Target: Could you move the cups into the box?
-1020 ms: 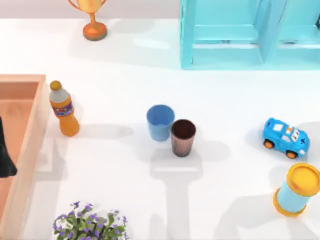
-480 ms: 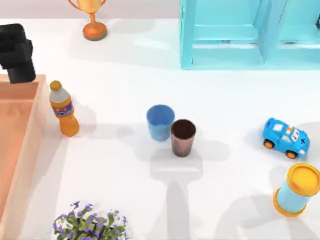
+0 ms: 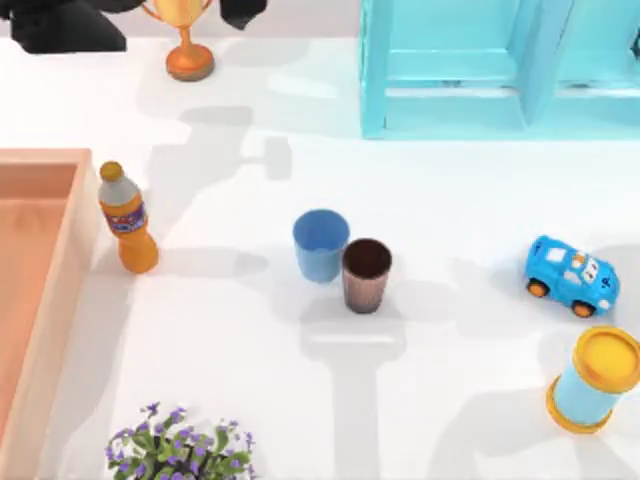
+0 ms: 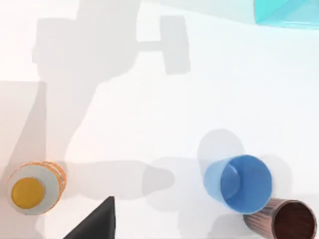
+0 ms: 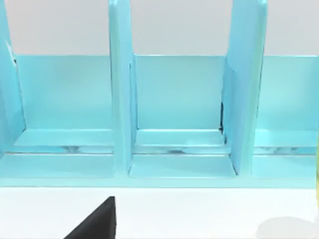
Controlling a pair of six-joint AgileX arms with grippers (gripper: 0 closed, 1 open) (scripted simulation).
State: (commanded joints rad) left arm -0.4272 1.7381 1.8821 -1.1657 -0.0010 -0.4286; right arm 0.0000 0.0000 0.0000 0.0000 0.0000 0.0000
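White tabletop runs under everything we see, with our left arm (image 3: 60, 25) dark at the far left corner, beside the golden trophy (image 3: 185, 35); whether its fingers are wide or narrow we cannot tell, and the same goes for our right arm, whose wrist camera faces the turquoise shelf unit (image 5: 164, 119).

Near the middle of the table stand the two cups; the light blue cup (image 3: 320, 244) is plain and tapered, its mouth open upward; the dark brown cup (image 3: 366, 275) has a ribbed, reddish-brown side and sits just beside it, toward the right and nearer edge, their rims touching or almost so; our left wrist view looks down into both, blue (image 4: 239, 184) and brown (image 4: 286, 219).

At the left edge lies the box (image 3: 60, 290), pale peach-tan with thick walls; an orange bottle (image 3: 127, 217) stands upright just beside its right wall; bare table spreads between bottle and cups; a toy car (image 3: 572, 276) and a blue cylinder (image 3: 595, 380) sit well apart on the right; purple flowers (image 3: 180, 445) crowd the near edge.
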